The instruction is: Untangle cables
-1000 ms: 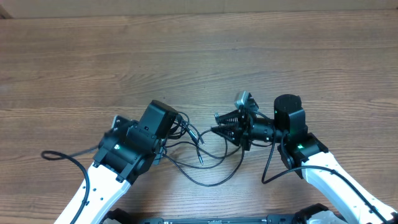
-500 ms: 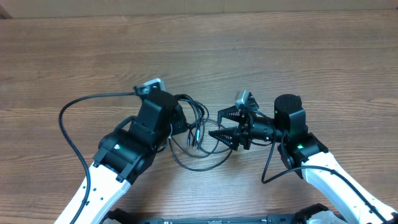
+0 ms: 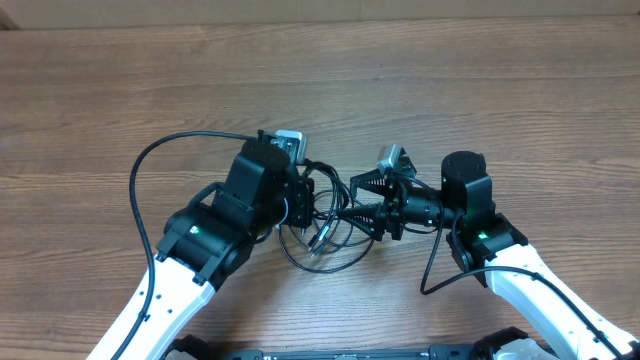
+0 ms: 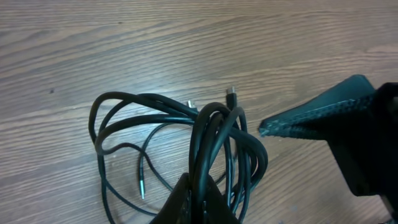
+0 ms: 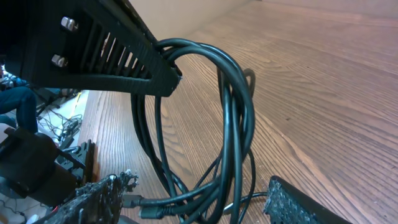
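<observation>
Your thin black flexible cables [image 3: 322, 228] are bunched in a tangle of loops between the two tools. Part of the tangle is lifted and part hangs above the brown wood-grain bench [image 3: 450, 80] on the side nearer the arm bases. Your left tool [image 3: 303, 200] is clamped fully closed on several strands of that bundle. In the left wrist view, the cables [image 4: 217, 143] arch out from its pinched fingers [image 4: 196, 202], and a small plug connector [image 4: 231, 92] shows just past the arch.

Your right tool [image 3: 350, 198] faces the left one with its jaws spread wide and holds nothing. One black finger [image 4: 311, 115] has its tip just beside the raised loop; you cannot tell whether it touches. In the right wrist view, the cables [image 5: 233, 124] hang ahead of the spread jaws.
</observation>
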{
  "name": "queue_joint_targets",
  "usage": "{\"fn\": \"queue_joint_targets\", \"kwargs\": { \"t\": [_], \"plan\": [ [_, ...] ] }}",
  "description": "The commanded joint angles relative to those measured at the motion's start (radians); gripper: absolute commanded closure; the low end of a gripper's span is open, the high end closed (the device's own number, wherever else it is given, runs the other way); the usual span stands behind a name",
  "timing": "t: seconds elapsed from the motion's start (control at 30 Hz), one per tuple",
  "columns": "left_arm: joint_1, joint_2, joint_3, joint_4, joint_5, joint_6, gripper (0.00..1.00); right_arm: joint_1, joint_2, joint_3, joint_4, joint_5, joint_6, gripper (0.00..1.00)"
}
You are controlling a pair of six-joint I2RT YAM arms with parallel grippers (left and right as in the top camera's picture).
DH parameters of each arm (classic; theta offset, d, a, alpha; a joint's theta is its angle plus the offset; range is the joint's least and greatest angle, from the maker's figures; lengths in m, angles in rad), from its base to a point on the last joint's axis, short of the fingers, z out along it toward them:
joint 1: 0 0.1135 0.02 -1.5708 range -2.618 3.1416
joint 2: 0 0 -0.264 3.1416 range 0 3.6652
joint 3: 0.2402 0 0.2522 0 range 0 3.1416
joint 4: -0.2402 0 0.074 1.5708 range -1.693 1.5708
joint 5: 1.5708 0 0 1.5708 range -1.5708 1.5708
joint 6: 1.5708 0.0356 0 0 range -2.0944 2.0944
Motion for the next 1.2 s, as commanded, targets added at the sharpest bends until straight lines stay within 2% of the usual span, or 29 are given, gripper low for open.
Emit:
{"fn": "queue_joint_targets", "kwargs": {
  "t": [0.0,0.07,0.23,0.37,0.5,0.57,0.73,0.83,1.17],
  "plan": [
    [0.003,0.003,0.009,0.015,0.06,0.037,0.96,-0.002,-0.002,0.009,0.002,0.002,-0.002,0.29],
    [0.003,0.005,0.009,0.023,0.063,0.037,0.96,-0.002,-0.002,0.009,0.003,0.003,-0.002,0.35],
    [0.003,0.005,0.009,0.036,0.063,0.033,0.96,-0.002,-0.002,0.009,0.006,0.003,-0.002,0.69],
    [0.003,0.005,0.009,0.039,0.063,0.032,0.96,-0.002,-0.002,0.009,0.005,0.003,-0.002,0.85],
    [0.003,0.005,0.009,0.048,0.063,0.019,0.96,-0.002,-0.002,0.009,0.01,0.003,-0.002,0.9],
    [0.003,0.005,0.009,0.058,0.063,0.0,0.96,-0.002,-0.002,0.009,0.01,0.003,-0.002,0.89],
    [0.003,0.005,0.009,0.065,0.07,-0.001,0.96,-0.002,-0.002,0.009,0.01,0.003,-0.002,0.74],
    [0.003,0.005,0.009,0.075,0.075,-0.001,0.96,-0.002,-0.002,0.009,0.011,0.003,-0.002,0.73],
    [0.003,0.005,0.009,0.098,0.079,-0.065,0.96,-0.002,-0.002,0.009,0.01,0.003,-0.002,0.94]
  ]
}}
